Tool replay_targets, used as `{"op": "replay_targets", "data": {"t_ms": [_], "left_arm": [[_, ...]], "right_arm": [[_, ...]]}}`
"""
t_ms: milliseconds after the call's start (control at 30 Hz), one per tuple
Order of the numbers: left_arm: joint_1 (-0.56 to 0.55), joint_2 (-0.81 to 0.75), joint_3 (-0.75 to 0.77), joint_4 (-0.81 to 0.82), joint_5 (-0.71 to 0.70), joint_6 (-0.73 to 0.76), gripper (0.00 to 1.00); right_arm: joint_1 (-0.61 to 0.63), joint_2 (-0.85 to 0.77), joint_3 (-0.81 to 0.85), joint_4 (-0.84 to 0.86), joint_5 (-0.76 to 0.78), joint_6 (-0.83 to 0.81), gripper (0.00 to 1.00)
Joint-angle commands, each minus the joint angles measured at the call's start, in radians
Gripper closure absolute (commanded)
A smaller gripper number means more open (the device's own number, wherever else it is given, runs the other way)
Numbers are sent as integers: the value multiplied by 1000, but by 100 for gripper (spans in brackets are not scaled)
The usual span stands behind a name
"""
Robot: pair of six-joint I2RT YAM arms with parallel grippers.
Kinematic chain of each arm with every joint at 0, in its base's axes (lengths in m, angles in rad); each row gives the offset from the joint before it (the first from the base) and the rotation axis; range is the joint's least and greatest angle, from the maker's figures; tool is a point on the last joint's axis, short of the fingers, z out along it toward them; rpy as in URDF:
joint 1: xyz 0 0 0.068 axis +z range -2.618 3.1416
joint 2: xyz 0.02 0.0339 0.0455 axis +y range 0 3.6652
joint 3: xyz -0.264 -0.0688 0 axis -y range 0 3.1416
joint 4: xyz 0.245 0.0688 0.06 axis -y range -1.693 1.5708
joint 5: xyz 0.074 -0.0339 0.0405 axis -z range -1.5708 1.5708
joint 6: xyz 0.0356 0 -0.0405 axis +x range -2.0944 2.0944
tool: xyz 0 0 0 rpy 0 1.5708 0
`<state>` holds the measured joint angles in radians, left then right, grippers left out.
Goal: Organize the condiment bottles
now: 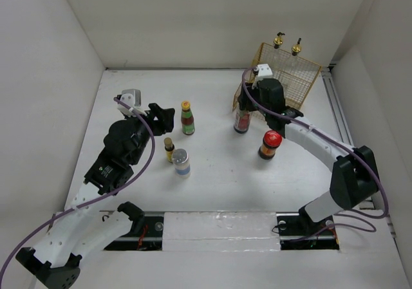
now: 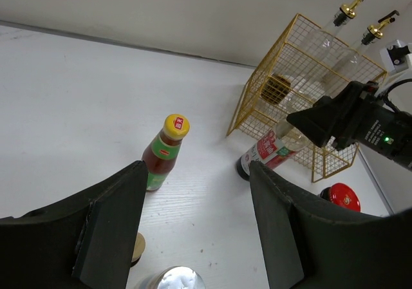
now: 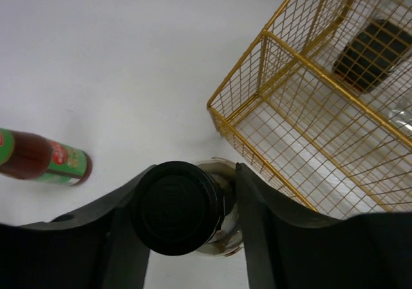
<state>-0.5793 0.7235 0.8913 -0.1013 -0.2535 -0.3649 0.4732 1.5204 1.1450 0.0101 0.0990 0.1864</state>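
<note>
My right gripper (image 1: pixel 247 107) (image 3: pixel 194 172) stands over the black-capped dark bottle (image 1: pixel 242 121) (image 3: pixel 177 208), just in front of the basket. Its fingers flank the cap, the left one against it, with a sliver of glass shoulder showing by the right one. My left gripper (image 1: pixel 166 116) (image 2: pixel 196 173) is open and empty, above the grey-lidded shaker (image 1: pixel 181 162) (image 2: pixel 174 279) and the tiny gold-capped bottle (image 1: pixel 169 149). The yellow-capped sauce bottle (image 1: pixel 187 118) (image 2: pixel 166 150) stands ahead of it. A red-lidded jar (image 1: pixel 270 144) is right of centre. Two gold-spouted cruets (image 1: pixel 278 42) (image 1: pixel 296 47) stand in the basket.
The yellow wire basket (image 1: pixel 308 76) (image 3: pixel 309 64) sits at the back right, close to the right wall and a rail along the table's right edge. White walls enclose the table on three sides.
</note>
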Motion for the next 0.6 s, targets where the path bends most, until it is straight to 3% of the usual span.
{"op": "replay_targets", "data": {"t_ms": [0,67,100,133,333,467,567], "left_arm": [[-4,-4,5,40,10,3,40],[-4,-4,5,40,10,3,40],[-4,-4,5,40,10,3,40],[-4,-4,5,40,19,3,40],[-4,-4,5,40,19,3,40],[-4,-4,5,40,28,3,40],[-4,-4,5,40,28,3,40]], "right_arm": [[39,3,42,88,105,-7,47],[65,-6,30,139,154,-16,62],[74,-6,21,152,171,-16,75],[85,-34,21,162,185,-25,77],[130,-204,44,179,197,-34,81],[42,-336,90,150,186,-15,83],[-51,-347,162,94,211,-15,84]]}}
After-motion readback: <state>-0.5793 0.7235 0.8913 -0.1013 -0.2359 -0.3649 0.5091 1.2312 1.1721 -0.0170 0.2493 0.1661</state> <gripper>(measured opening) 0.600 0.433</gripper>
